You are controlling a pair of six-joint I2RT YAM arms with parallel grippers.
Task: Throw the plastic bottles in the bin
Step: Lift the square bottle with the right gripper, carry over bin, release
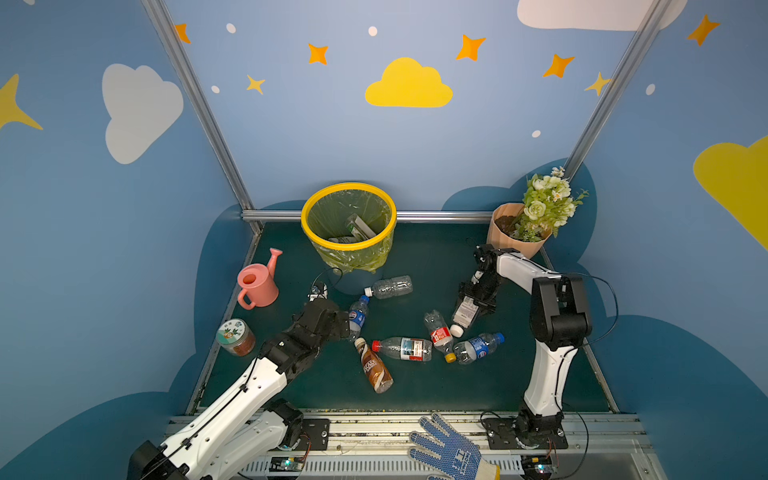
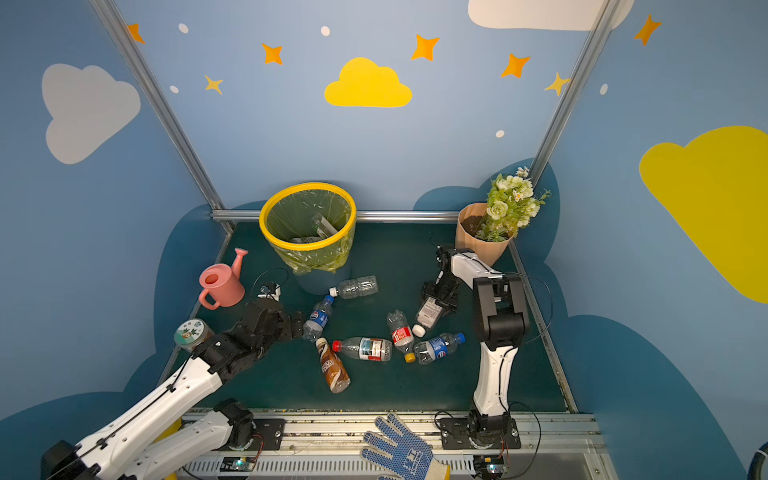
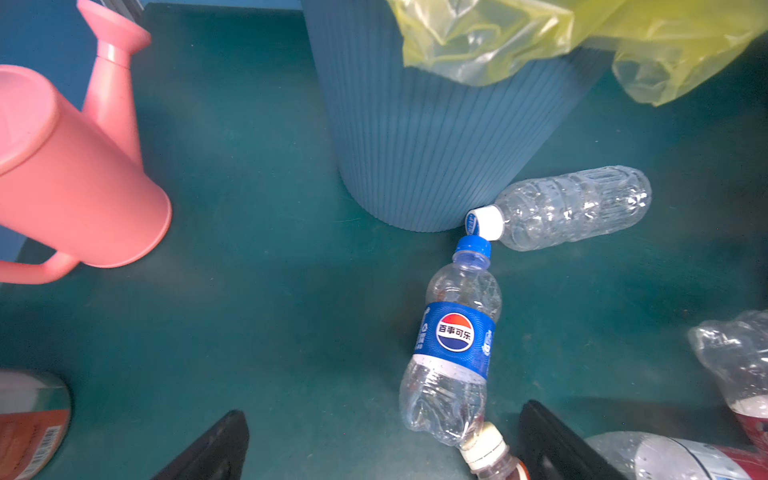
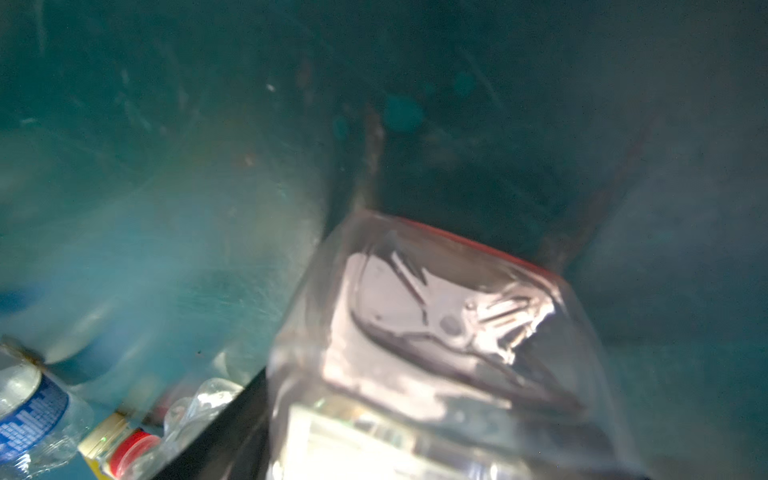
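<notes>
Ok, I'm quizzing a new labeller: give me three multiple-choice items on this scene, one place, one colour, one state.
1. Seen from above, the pink watering can stands where relative to the bin? A inside it; B left of it; C behind it.
2. The bin's rim is: A yellow; B red; C white.
3. The left end effector is: A shut tight; B out of sight; C open.
B: in both top views it stands left of the bin. A: the ring is bright yellow. C: its fingers stand wide apart.
</notes>
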